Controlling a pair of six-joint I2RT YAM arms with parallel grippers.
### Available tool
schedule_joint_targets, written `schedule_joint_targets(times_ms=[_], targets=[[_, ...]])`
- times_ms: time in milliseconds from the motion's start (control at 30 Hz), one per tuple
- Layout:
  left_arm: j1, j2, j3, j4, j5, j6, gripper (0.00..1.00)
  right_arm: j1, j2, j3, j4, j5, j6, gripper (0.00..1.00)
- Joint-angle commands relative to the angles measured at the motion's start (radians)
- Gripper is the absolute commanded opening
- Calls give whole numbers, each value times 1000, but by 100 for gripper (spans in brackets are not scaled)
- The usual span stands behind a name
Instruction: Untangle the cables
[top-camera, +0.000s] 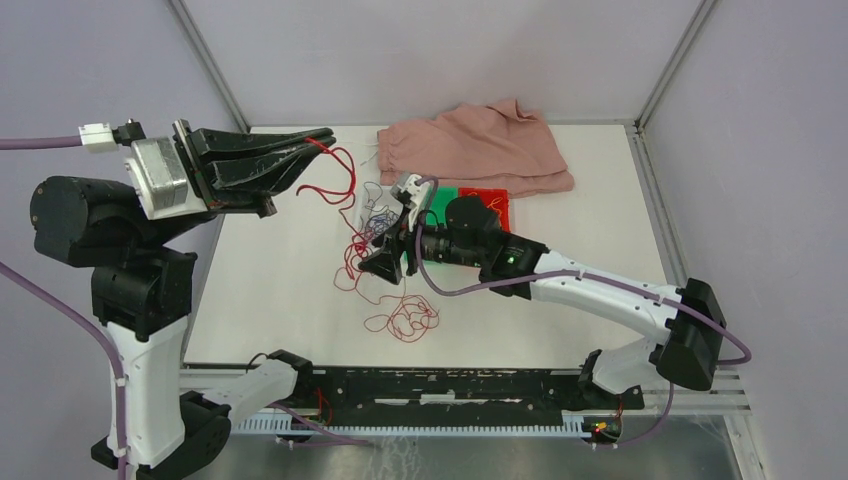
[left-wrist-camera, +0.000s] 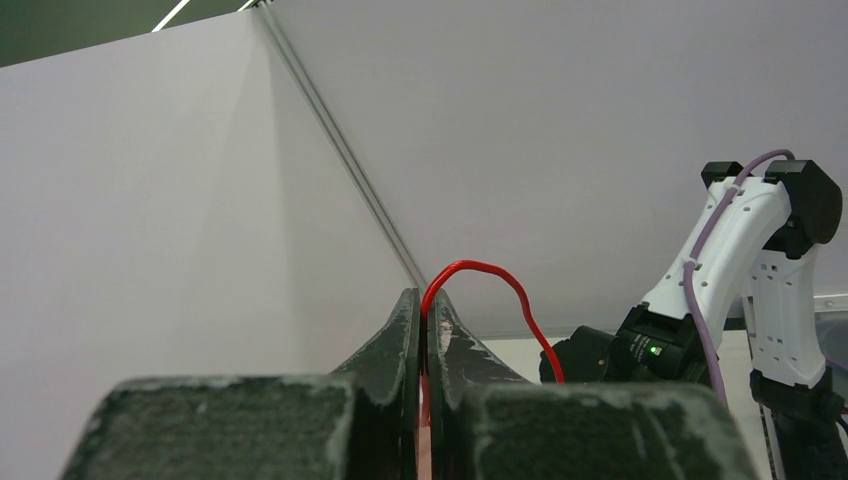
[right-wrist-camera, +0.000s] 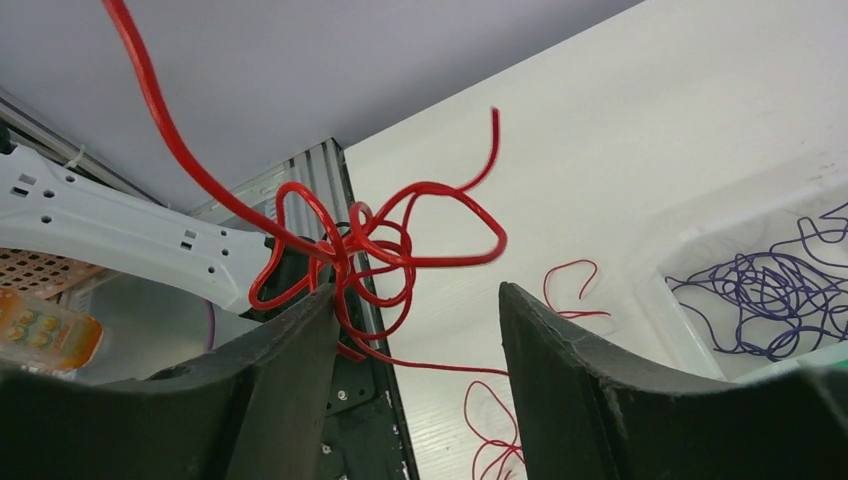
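Observation:
My left gripper is raised at the back left and shut on the red cable. In the left wrist view the red cable loops out from between the closed fingertips. From there it hangs down to a knot and a loose pile on the table. My right gripper is open, well above the table beside the knot. In the right wrist view the red knot hangs at the tip of the left finger, jaws wide apart. The purple-blue cable lies bunched in a clear tray. A yellow cable also shows.
A pink cloth lies at the back of the table. Green and red flat pieces sit under my right arm. The black rail runs along the near edge. Enclosure walls stand at left, right and back.

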Motion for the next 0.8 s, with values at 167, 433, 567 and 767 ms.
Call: schedule_joint_targets(times_ms=[167, 433, 567, 767], targets=[[-2, -11, 11, 50, 15, -62, 3, -5, 18, 62, 91, 85, 43, 66], [-3, 4, 60, 54, 16, -92, 3, -5, 56, -11, 151, 214, 61, 60], [-2, 9, 93, 54, 14, -102, 3, -4, 69, -86, 210, 244, 98, 54], [-3, 21, 144, 54, -7, -91, 3, -6, 52, -207, 247, 252, 133, 51]])
